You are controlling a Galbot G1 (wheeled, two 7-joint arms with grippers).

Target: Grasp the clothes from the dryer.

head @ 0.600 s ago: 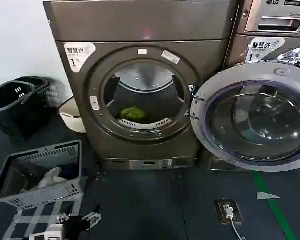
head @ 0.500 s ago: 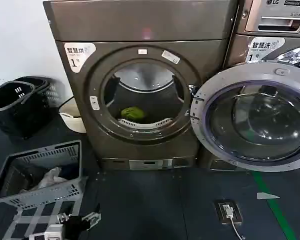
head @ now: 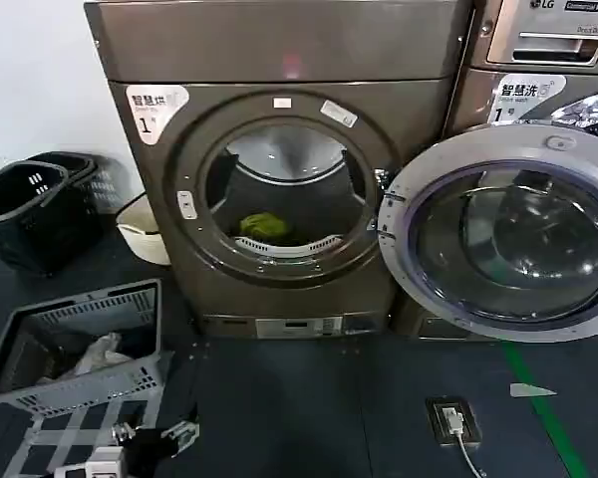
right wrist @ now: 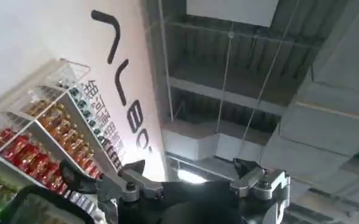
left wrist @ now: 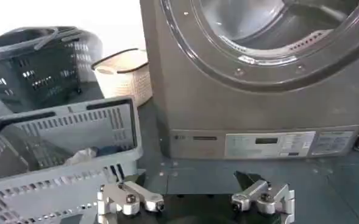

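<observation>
The dryer (head: 279, 169) stands front-on with its round porthole uncovered, and its grey-rimmed glass door (head: 503, 234) is swung fully out to the robot's right, so that it hangs in front of the silver LG washer (head: 543, 50) beside it. Inside the drum, the clothes (head: 264, 225) lie as a small yellow-green bundle on the drum floor, a little toward the robot's left of the opening's middle and just behind the perforated lower lip. The bundle is crumpled, slightly wider than tall, its long axis running roughly side to side across the opening; no end of it points any clear way. The left gripper (head: 149, 440) hangs low near the floor, in front of the dryer and well short of the porthole, just beside the near corner of the grey laundry basket (head: 75, 349). In the left wrist view that gripper (left wrist: 194, 201) has its fingers spread wide with nothing between them, facing the dryer's lower panel. The grey basket holds a white cloth (head: 98, 354) and sits on the dark floor to the robot's left, with two dark baskets (head: 35, 204) and a pale round tub (head: 145, 234) further back against the wall. The right gripper (right wrist: 194, 182) points upward toward the ceiling, its fingers also set wide apart and empty, with stocked shelves (right wrist: 27, 146) off to one side.
</observation>
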